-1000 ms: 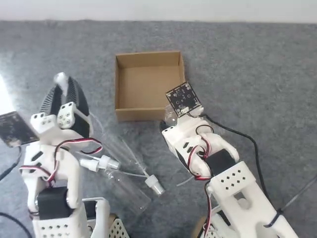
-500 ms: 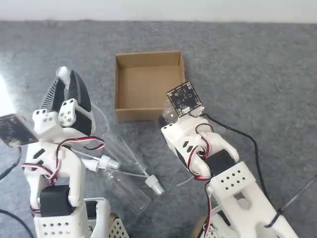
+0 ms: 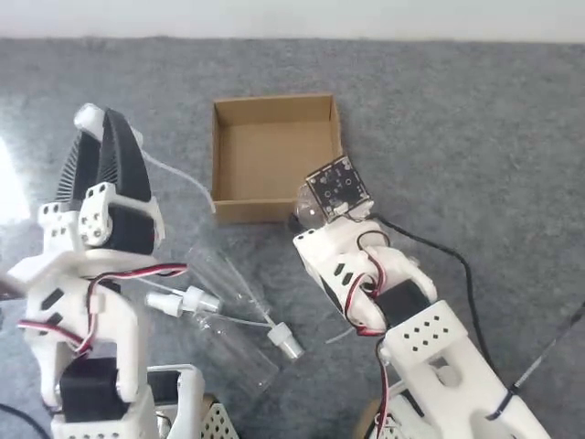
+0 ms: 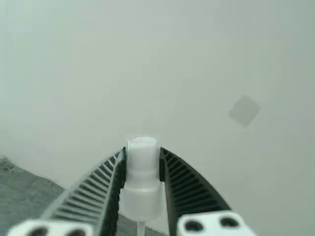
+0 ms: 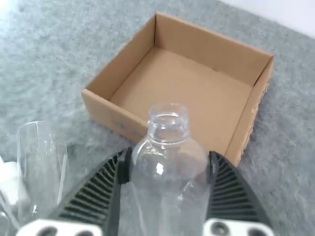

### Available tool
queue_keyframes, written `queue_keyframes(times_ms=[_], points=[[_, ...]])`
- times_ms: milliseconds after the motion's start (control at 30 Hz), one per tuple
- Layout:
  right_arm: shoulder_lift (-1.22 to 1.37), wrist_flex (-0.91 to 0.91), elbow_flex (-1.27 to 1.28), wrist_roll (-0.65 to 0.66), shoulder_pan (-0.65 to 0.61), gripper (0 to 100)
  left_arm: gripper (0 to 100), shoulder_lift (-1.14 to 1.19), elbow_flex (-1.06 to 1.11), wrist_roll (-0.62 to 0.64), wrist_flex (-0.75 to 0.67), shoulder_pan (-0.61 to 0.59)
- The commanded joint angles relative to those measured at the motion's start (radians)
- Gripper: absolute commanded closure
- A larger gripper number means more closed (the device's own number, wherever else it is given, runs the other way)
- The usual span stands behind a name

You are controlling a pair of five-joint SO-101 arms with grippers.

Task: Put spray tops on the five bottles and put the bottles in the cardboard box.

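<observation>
On the surface (image 3: 457, 119), loose bottles (image 3: 233, 343) and spray tops (image 3: 187, 300) lie at 7 o'clock from the cardboard box (image 3: 272, 155). The left tool (image 4: 141, 152) pinches a spray top (image 4: 141, 182) at the box's 9 o'clock. The right tool (image 5: 167, 156) pinches an uncapped bottle (image 5: 168, 182) at the box's 5 o'clock.

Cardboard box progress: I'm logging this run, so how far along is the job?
Done: nothing; the cardboard box holds no bottles. In hand: the right gripper grips an uncapped bottle near the box, and the left gripper holds a spray top raised. Left: join them, cap the loose bottles lying on the table using the loose spray tops, and box everything.
</observation>
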Motion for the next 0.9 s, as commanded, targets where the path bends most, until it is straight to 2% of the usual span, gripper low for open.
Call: queue_keyframes(times_ms=[0,267,500,867], points=[[-0.030,-0.128,0.023,0.017,-0.012,86.8,99,-0.003,-0.016,0.072,-0.032,-0.005],[-0.028,-0.217,0.046,0.017,-0.024,86.8,99,-0.003,0.021,0.081,-0.072,-0.005],[-0.028,-0.219,0.081,0.158,-0.143,86.9,99,-0.003,0.114,0.081,-0.186,-0.005],[-0.028,-0.217,0.091,0.157,-0.176,86.8,99,-0.003,0.142,0.117,-0.195,-0.005]])
